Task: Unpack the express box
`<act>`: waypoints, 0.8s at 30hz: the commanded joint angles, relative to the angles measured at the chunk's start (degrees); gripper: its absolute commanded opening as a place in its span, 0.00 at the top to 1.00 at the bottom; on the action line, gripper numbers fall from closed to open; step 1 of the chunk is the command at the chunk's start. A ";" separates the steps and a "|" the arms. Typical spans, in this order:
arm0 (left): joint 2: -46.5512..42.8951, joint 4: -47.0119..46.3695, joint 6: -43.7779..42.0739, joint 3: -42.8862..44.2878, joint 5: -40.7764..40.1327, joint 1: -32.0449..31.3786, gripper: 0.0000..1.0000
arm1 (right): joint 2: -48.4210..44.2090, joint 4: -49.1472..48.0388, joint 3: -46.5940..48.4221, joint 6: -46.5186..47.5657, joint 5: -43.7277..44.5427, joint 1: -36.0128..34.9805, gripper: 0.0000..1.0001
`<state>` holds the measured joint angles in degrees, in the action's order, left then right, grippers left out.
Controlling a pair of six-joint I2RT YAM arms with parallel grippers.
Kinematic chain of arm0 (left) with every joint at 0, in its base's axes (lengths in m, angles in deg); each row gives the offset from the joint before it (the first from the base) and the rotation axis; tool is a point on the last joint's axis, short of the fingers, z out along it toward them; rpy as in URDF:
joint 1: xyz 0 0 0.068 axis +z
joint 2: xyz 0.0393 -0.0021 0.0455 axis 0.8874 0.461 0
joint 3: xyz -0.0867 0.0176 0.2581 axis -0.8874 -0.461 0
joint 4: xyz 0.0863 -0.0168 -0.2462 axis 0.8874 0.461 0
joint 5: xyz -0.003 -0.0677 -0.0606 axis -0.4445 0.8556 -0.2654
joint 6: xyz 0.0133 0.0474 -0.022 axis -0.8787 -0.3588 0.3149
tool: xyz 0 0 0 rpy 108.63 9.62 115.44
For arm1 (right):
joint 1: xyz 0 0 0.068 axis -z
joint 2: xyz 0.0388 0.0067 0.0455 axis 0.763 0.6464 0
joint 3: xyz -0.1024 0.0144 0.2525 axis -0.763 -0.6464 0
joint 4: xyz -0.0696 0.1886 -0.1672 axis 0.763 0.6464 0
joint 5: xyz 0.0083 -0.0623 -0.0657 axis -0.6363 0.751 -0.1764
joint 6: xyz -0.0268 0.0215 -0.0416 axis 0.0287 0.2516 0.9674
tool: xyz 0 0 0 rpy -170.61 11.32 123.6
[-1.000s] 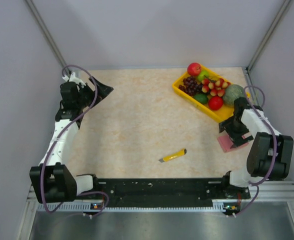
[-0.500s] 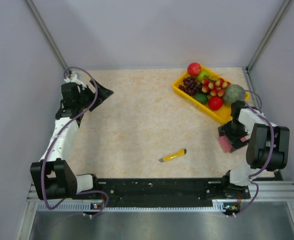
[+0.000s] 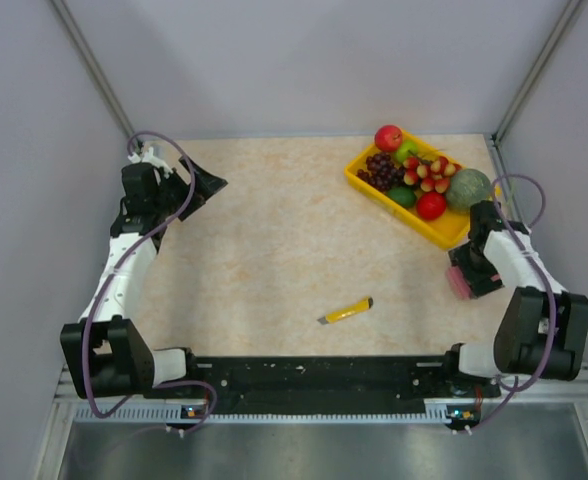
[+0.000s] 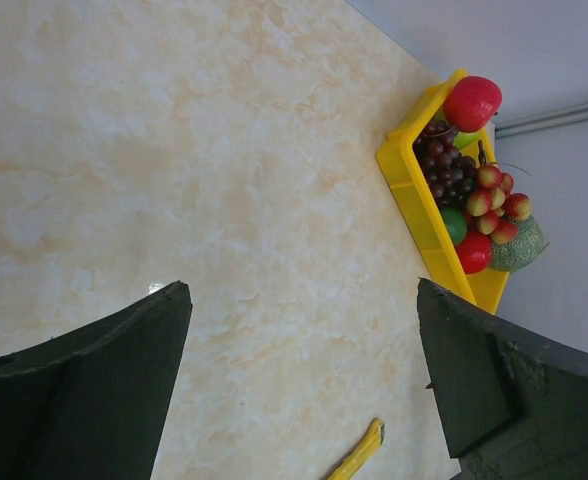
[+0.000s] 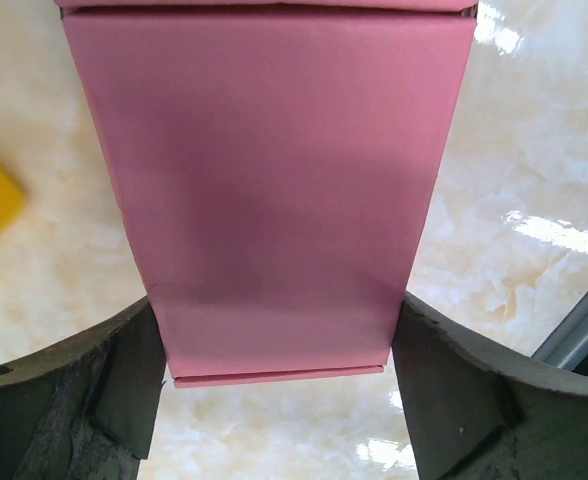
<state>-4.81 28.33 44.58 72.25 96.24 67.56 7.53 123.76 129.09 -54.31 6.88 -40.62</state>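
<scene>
The express box [image 5: 274, 190] is a flat pink cardboard box lying on the table at the right, below the fruit tray. In the top view only its pink edge [image 3: 458, 284] shows under my right wrist. My right gripper [image 5: 274, 350] has one finger against each long side of the box and grips it. It also shows in the top view [image 3: 471, 272]. My left gripper [image 3: 202, 184] hangs over the far left of the table, open and empty, with its jaws wide apart in the left wrist view [image 4: 304, 370].
A yellow tray [image 3: 444, 228] of fruit stands at the back right, also in the left wrist view [image 4: 404, 180]. A yellow utility knife [image 3: 346, 311] lies near the middle front, its tip in the left wrist view [image 4: 359, 455]. Walls close in on both sides.
My right arm has swung its elbow outward to the right, and the gripper with the pink box has shifted slightly right. The left arm has barely moved.
</scene>
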 commanded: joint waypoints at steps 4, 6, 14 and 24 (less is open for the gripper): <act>0.44 -1.77 1.07 2.30 3.00 0.26 0.03 | -10.91 3.93 9.38 1.72 7.61 -6.01 0.35; 0.62 -3.00 0.55 2.30 5.36 0.08 0.03 | -11.45 4.46 14.21 3.30 10.16 -12.68 0.36; 0.27 -4.67 1.95 1.07 6.78 -0.44 0.03 | 2.49 1.48 30.99 12.62 12.45 -35.36 0.36; -0.96 -0.65 0.81 -3.76 6.26 -0.89 0.05 | 23.59 -8.37 40.85 27.39 -0.37 -50.50 0.34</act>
<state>-4.79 26.75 46.50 70.18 102.68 66.89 26.26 119.14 164.93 -33.78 11.38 -88.36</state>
